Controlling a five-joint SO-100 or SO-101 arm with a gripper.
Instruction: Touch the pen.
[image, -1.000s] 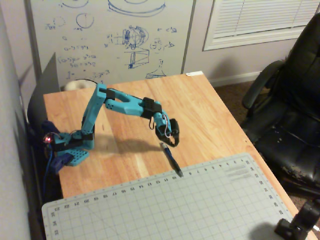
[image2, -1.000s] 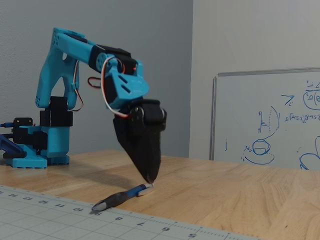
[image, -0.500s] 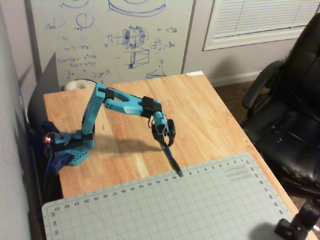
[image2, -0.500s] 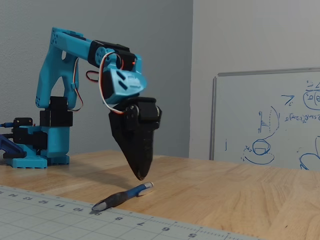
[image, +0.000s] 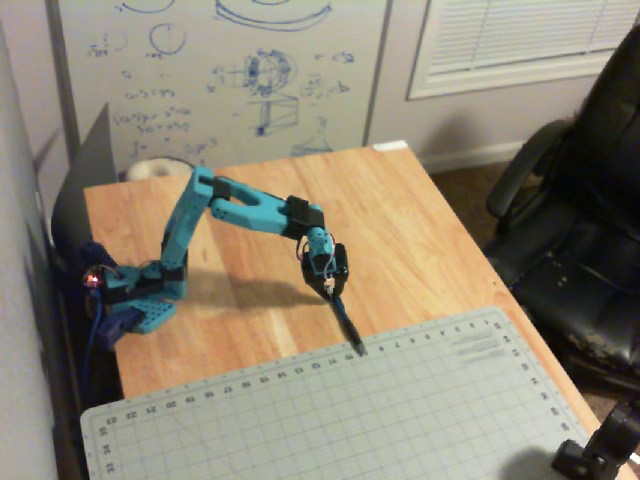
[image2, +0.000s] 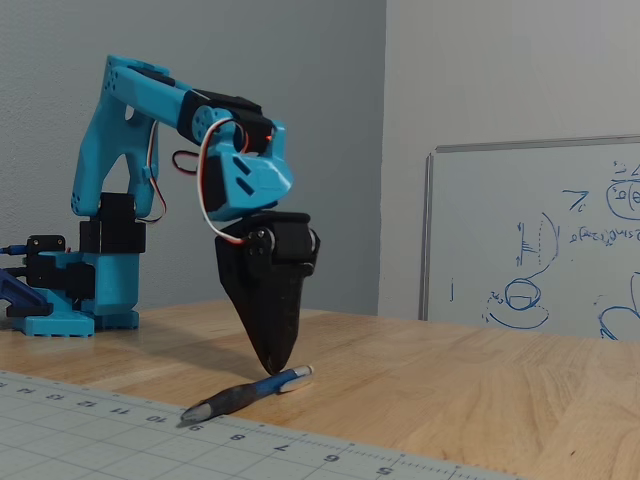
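The dark blue pen lies on the wooden table, its tip at the edge of the grey cutting mat. My gripper points down with its black jaws shut, the tip at the pen's upper end. In the low side fixed view the pen lies slanted, and the gripper tip comes down right onto its rear part, just behind the light-coloured end. It looks to be touching the pen. Nothing is held between the jaws.
The blue arm base stands at the table's left side. A whiteboard leans at the table's far end. A black office chair stands to the right of the table. A black clamp is at the near right corner.
The gripper rose off the pen's end, moved a little toward the arm base, and has come down again on the pen. The pen's rear end has shifted slightly.
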